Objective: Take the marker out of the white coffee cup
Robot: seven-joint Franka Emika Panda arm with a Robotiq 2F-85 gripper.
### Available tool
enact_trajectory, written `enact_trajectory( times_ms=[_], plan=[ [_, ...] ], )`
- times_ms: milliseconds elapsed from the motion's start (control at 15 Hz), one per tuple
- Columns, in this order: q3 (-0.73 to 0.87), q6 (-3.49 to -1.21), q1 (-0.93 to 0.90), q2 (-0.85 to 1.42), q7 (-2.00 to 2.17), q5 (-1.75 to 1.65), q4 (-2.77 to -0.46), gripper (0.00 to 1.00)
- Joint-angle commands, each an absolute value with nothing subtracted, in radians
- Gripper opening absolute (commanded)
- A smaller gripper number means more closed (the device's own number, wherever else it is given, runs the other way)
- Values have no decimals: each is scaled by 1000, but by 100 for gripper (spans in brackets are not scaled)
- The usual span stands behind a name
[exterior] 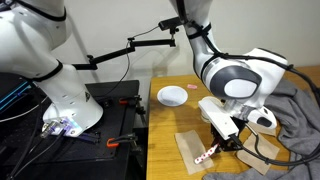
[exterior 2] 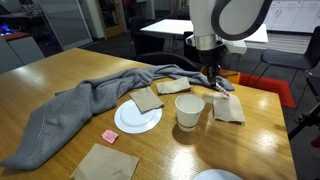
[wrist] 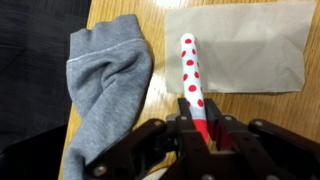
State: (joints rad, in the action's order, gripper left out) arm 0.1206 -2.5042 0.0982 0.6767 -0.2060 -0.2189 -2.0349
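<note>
jaws clamped on marker (wrist: 192, 80) | white, red dots; tip over brown napkin (wrist: 250, 45) | white coffee cup (exterior 2: 189, 110) apart

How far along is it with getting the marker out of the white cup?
Done: the marker is out of the white coffee cup. In hand: the gripper is shut on its end, over a brown napkin. Left: probably setting it down and letting go.

We see the marker (wrist: 190, 72), white with red dots, gripped at one end by the end effector (wrist: 201, 138), outside the upright white coffee cup (exterior 2: 189, 112).
</note>
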Motion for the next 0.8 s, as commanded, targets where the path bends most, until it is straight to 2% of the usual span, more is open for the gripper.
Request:
enact_trajectory(
  times_ms=[0, 67, 533, 600, 733],
  plan=[
    [110, -2497, 103, 705, -227, -236, -1993, 34],
    [111, -2498, 100, 708, -224, -238, -1989, 46],
    [123, -2506, 69, 610, -197, -265, -2054, 97],
    [125, -2507, 63, 583, -192, -271, -2071, 100],
    [125, -2508, 56, 522, -191, -285, -2107, 100]
  ],
)
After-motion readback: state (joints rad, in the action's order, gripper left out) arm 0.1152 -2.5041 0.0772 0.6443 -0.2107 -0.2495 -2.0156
